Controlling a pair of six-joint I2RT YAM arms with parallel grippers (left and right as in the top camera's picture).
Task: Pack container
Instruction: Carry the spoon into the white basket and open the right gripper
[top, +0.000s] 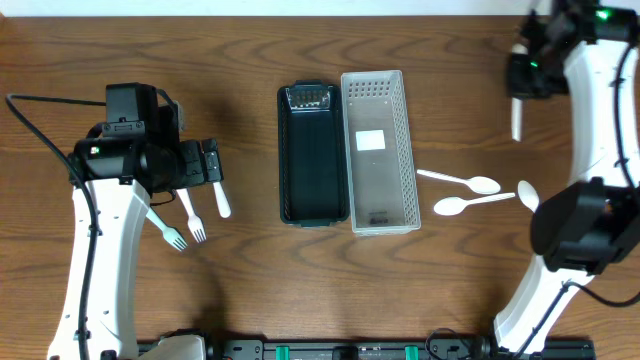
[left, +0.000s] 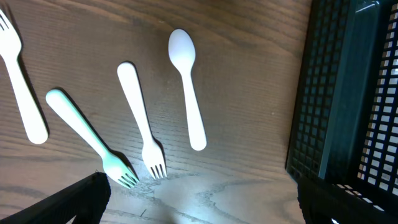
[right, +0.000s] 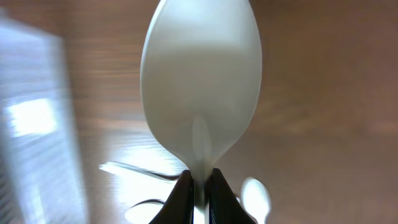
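The right fingers (right: 181, 198) are pinching 1 white spoon (right: 199, 81), near 3 loose spoons (top: 481, 184) on the desk (top: 250, 300) beside 2 baskets (top: 405, 150). The left fingers (left: 74, 202) are hanging wide apart, empty, over 3 forks (left: 142, 118) and 1 short spoon (left: 189, 99).

The bench top (top: 240, 300) is recorded as dark, smooth wood grain with a soft sheen. The black bin (top: 313, 160) and white bin (top: 380, 185) are noted as moulded plastic with perforated lattice walls, the black slightly glossy. The spoon (right: 200, 81), white fork (left: 141, 118) and mint fork (left: 87, 134) are seen as smooth, satin plastic.
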